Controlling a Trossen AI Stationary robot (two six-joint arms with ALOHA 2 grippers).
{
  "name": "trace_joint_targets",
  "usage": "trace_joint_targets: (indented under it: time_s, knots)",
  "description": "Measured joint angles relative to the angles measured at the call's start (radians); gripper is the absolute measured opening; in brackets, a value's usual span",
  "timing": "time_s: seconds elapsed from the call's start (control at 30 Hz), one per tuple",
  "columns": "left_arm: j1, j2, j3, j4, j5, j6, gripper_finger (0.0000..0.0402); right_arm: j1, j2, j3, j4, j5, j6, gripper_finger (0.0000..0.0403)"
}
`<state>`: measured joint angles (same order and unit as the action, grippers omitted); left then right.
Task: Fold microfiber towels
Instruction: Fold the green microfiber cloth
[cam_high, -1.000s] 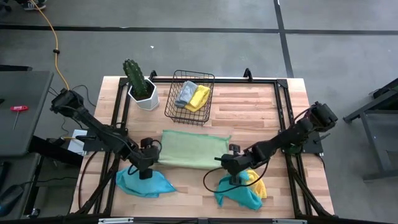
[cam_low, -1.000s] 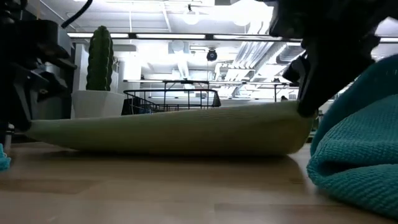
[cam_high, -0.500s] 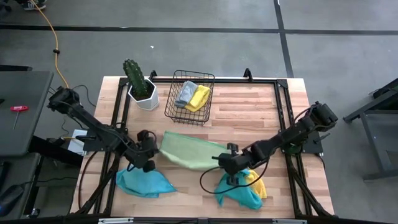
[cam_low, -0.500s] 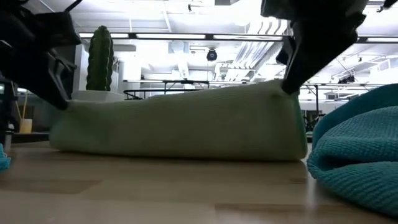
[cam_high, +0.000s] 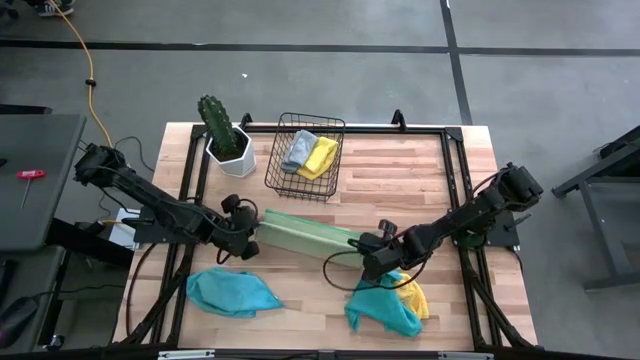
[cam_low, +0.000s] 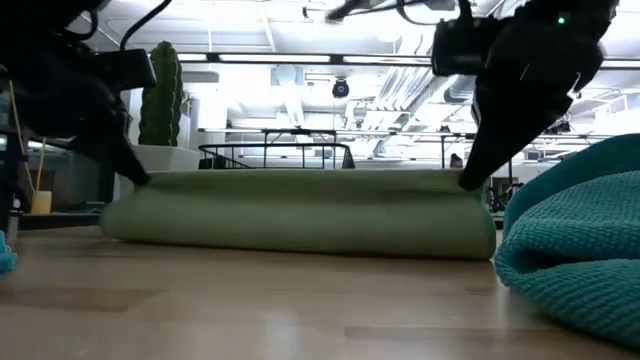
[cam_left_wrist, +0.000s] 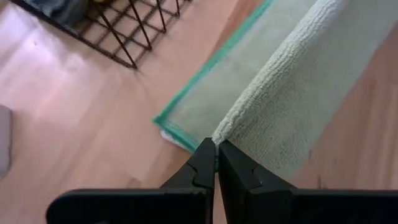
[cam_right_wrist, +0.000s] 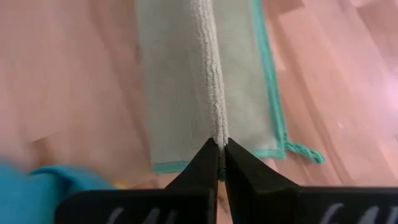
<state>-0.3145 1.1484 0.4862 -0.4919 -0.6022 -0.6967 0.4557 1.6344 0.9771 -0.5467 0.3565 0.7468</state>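
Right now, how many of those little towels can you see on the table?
6: a light green towel held mid-table, a teal towel front left, a teal one over a yellow one front right, grey and yellow in the basket. More may hide underneath.

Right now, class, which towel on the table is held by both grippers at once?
The light green towel at the table's middle: the left gripper and right gripper pinch its ends. The teal towels lie untouched.

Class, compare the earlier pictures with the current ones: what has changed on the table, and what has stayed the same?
Both grippers, left gripper and right gripper, stay shut on the near corners of the light green towel and have carried that edge away from the front, toward the wire basket, folding it over. The teal towels, the basket and the cactus have not moved.
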Motion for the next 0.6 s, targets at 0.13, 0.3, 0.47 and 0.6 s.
trace_joint_targets:
  time_s: [0.13,0.3,0.47,0.6]
  knots:
    - [0.044,0.008,0.0,0.028,0.0,0.045,0.0,-0.005,0.0,-0.01,-0.011,0.037,0.041,0.0]
    - [0.097,0.05,0.0,0.057,0.007,0.084,0.0,-0.016,0.002,-0.011,-0.012,0.054,0.071,0.0]
    - [0.142,0.123,0.0,0.128,0.005,0.138,0.0,-0.045,0.003,-0.011,-0.033,0.055,0.15,0.0]
    - [0.177,0.194,-0.001,0.203,0.005,0.198,0.0,-0.063,0.004,-0.011,-0.052,0.054,0.201,0.0]
